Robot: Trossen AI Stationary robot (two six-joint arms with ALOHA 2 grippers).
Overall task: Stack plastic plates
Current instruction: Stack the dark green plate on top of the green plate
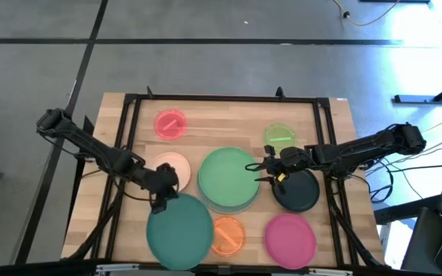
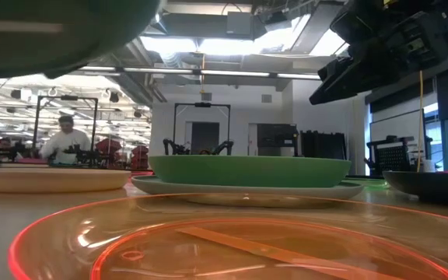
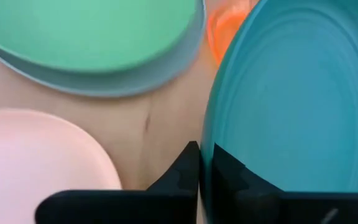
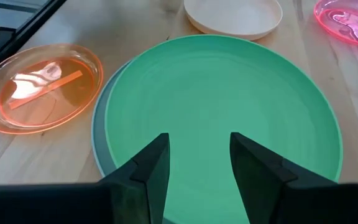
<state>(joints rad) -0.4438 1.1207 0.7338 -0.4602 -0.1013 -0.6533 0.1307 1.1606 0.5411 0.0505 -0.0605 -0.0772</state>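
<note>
Green plate [image 1: 227,175] stacked on mint plate [image 4: 98,134].

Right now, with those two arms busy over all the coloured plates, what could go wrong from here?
The left gripper has its jaws pinching only the rim of the large teal plastic plate, so it might slip or tilt out. Swinging it across could clip the small orange translucent plate beside it. The right gripper, jaws open, hovers over the large green plastic plate, stacked on a pale mint plate; the arms could collide there.
</note>
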